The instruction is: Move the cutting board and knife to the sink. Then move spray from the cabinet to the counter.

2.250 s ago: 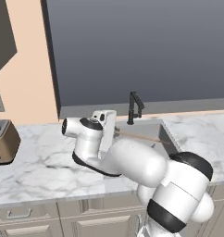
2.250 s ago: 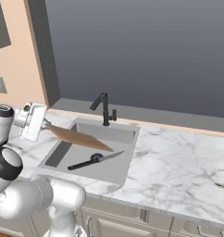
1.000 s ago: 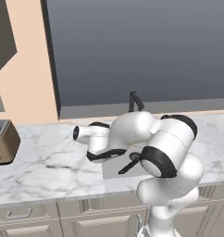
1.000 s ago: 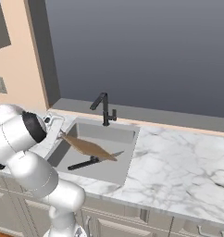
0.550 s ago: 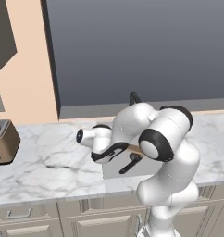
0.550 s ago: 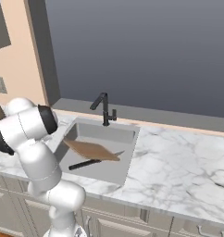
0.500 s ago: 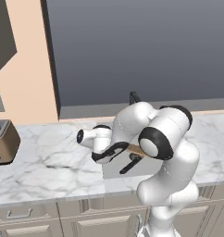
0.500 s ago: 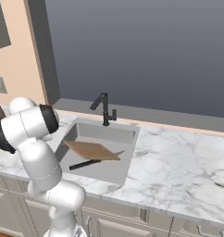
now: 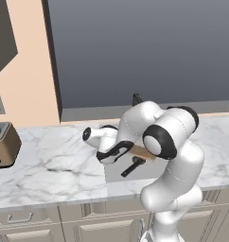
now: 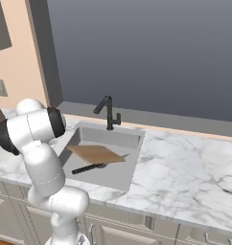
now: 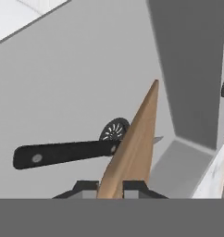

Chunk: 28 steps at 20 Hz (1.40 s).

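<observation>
The black-handled, grey-bladed knife lies on the grey recessed sink floor. Above and across it, the flat light-brown wooden cutting board is clamped by the gripper, its long axis pointing away from the jaws.

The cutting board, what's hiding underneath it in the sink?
Under the cutting board lies the knife: its black handle sticks out, but most of the blade is covered. The sink drain peeks out beside it.

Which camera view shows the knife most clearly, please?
The right base view: the knife's handle and blade tip show in the sink, the rest hidden by the board. The left base view shows its handle beneath the arm. The hand view shows its handle, with the blade behind the board.
</observation>
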Tool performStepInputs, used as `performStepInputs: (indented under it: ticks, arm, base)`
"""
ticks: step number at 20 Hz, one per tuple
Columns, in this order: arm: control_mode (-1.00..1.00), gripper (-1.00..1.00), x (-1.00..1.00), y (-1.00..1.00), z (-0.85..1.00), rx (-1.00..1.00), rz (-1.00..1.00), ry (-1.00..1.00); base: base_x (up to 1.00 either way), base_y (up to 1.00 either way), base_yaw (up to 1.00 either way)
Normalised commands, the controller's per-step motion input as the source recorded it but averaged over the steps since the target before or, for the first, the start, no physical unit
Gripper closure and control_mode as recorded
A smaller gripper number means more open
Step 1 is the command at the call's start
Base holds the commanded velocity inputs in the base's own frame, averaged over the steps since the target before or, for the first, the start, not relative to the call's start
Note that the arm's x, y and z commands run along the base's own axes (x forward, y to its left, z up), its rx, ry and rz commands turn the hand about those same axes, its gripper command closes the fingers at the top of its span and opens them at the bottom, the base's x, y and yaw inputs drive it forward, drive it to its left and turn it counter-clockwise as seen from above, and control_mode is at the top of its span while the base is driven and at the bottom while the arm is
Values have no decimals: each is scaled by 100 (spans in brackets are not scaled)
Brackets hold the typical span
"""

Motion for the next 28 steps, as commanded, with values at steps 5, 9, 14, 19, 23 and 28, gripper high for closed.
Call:
performStepInputs:
  ticks: [5, 9, 14, 19, 23, 28]
  arm:
    - [-100, -100, -6, -7, -16, 12, 0, 0]
    - [-100, -100, -27, 0, 5, 11, -4, 0]
    - [-100, -100, -36, 0, 27, 10, -5, -2]
    - [-100, -100, -43, 0, 42, 9, -5, -3]
    - [-100, -100, -42, 2, 40, 7, -5, -3]
    - [-100, -100, -40, 10, 58, 8, -3, -8]
  base:
    - [0, 0, 0]
    - [0, 0, 0]
    - [0, 0, 0]
    - [0, 0, 0]
    - [0, 0, 0]
    - [0, 0, 0]
